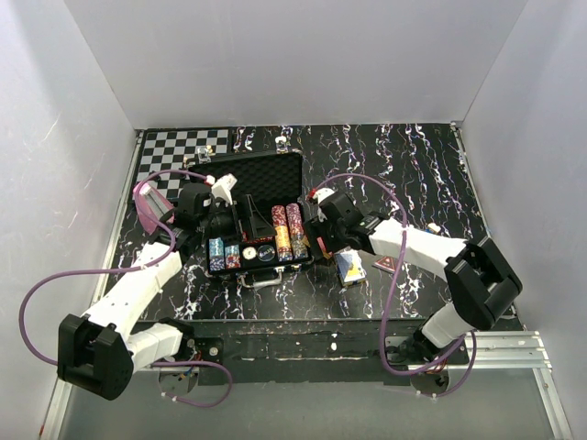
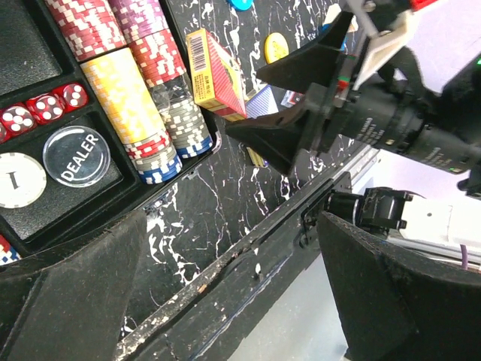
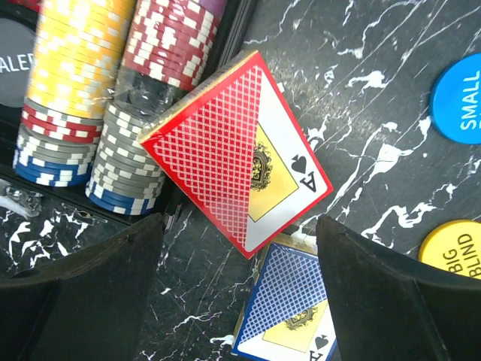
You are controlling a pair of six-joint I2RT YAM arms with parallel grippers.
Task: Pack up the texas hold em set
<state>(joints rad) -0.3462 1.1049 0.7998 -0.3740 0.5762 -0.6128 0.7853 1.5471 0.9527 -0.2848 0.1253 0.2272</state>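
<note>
Red cardboard, thin and smooth: the red card deck (image 3: 240,150) is a small light box, stiff on its broad faces, but its corners would dent under a hard squeeze. The glossy faces are probably slippery. I would take it across the two long narrow edges, near the middle, with mild pressure.

The deck is outside the open briefcase (image 1: 266,179). It is tilted, and it seems to lean on the case's side wall, just beside the grey and blue chip row (image 3: 128,173). The right gripper (image 3: 237,226) hangs over it with the fingers wide apart, the deck between them and touched by neither. The blue card deck (image 3: 289,308) lies flat on the marbled table (image 3: 361,45), partly under the red one. The blue small blind button (image 3: 458,98) and the yellow big blind button (image 3: 455,252) lie nearby, also outside the case.

The left gripper (image 2: 225,248) is spread wide too, holding nothing, above the middle of the open case.
</note>
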